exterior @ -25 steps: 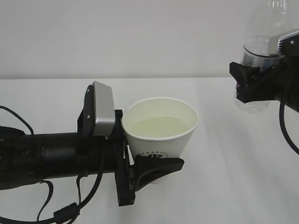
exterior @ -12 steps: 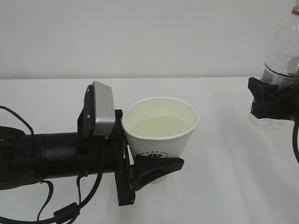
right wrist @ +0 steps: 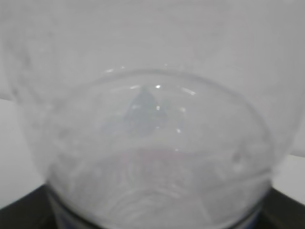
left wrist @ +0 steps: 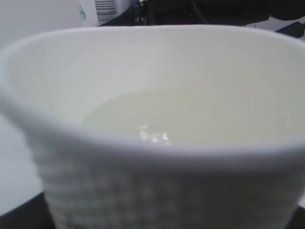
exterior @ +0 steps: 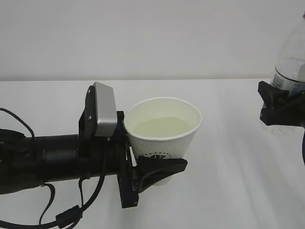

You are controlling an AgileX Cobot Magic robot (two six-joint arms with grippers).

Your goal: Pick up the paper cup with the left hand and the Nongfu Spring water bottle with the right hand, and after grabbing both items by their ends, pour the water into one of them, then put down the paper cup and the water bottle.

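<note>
now the left tool (exterior: 157, 174) grips the paper cup (exterior: 163, 138), part full of water (exterior: 162, 128); a tilt while lowering it spills onto the desk (exterior: 224, 181). far right of the cup, the right tool (exterior: 281, 110) clamps the nongfu spring water bottle (exterior: 289, 71), which could tip on landing.

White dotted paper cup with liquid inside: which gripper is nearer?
Left. The left gripper clamps the white dotted paper cup; the right gripper holds the clear plastic bottle far to its right.

I see a white paper cup (exterior: 163, 131) with little bumpy dots on its side and a dark logo low down. Inside it is cream, and the water (exterior: 161, 127) in it looks pale and a bit yellowish. My left hand (exterior: 151, 174) is black with a grey-silver box. The bottle (exterior: 290, 64) on the right is clear. The bench (exterior: 228, 191) is white.
</note>
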